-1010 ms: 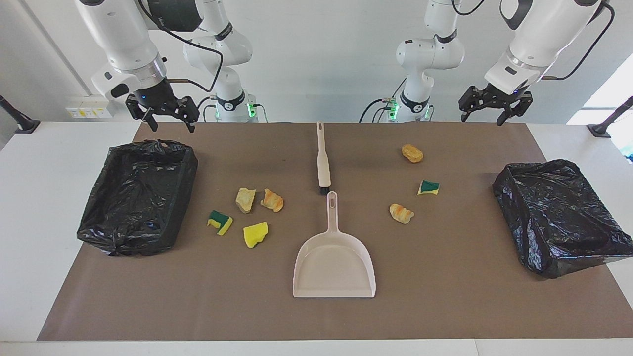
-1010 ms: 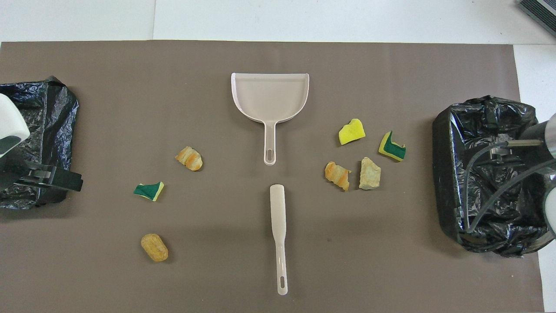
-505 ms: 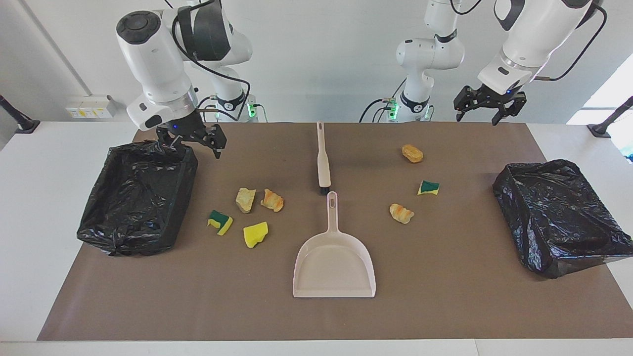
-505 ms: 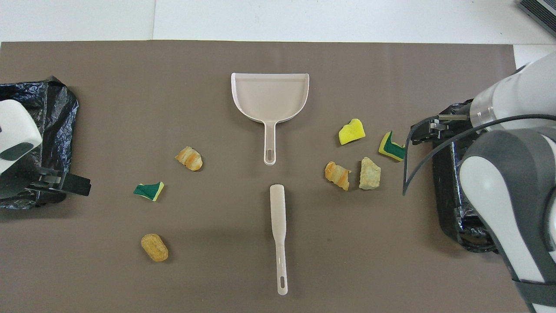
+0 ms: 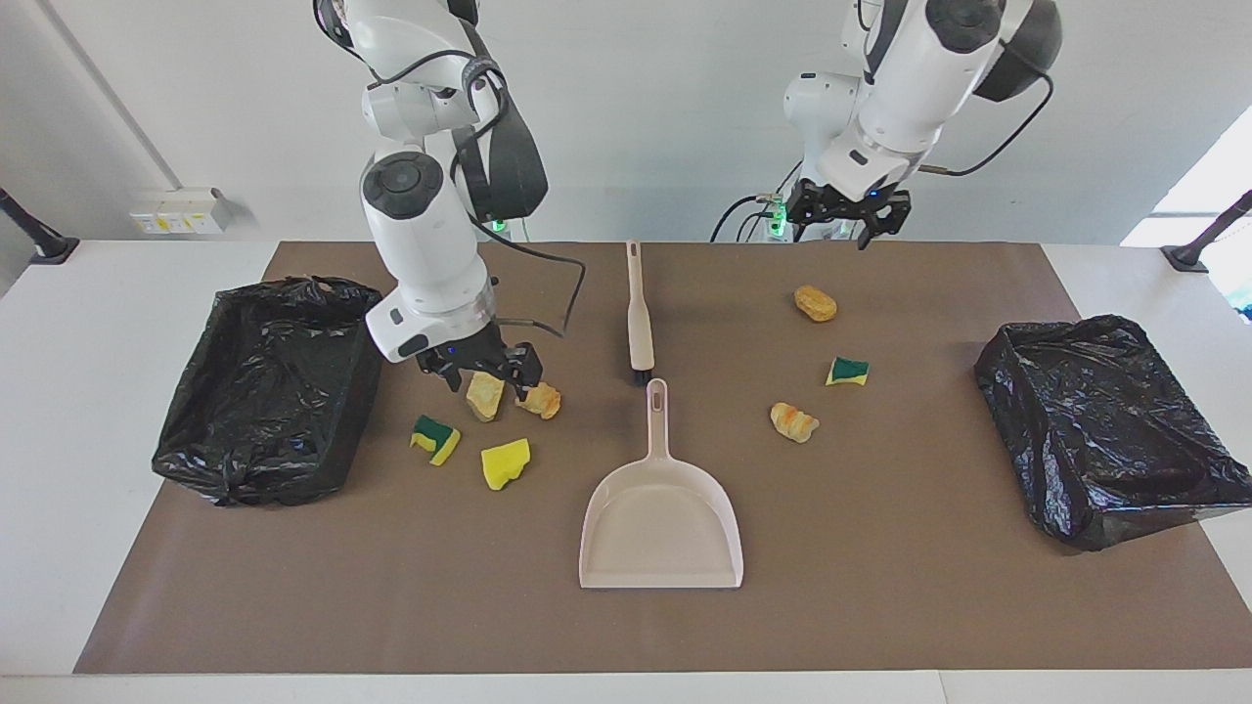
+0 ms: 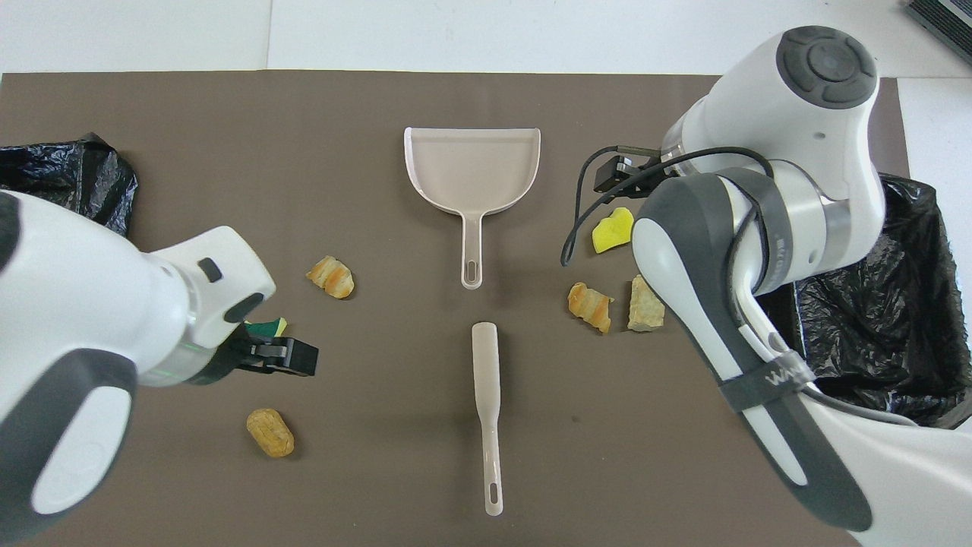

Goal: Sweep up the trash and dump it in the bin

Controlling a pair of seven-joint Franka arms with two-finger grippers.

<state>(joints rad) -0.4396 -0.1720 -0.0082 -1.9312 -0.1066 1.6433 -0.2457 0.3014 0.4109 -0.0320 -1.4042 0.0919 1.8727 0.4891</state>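
Scraps are lying in two loose groups on the brown mat [image 5: 880, 587], either side of the beige dustpan [image 5: 661, 528] and the brush [image 5: 640, 318] just nearer the robots than its handle. Toward the right arm's end, a tan chunk [image 5: 485, 395], an orange bread piece [image 5: 541, 399], a green-and-yellow sponge [image 5: 434, 438] and a yellow sponge [image 5: 505, 462] are sitting close together. The right gripper [image 5: 484, 370] is hanging high over the mat by the yellow sponge with its fingers spread apart, clamped on nothing. The open black-lined bin [image 5: 269, 386] is sitting beside this group.

Toward the left arm's end, a bread roll [image 5: 815, 303], a green sponge piece [image 5: 847, 372] and a striped bread piece [image 5: 793, 421] are lying well apart from each other. The left gripper [image 5: 841, 217] is hanging up over these scraps, fingers apart and holding nothing. A second black bin [image 5: 1105, 430] is resting at that end of the table.
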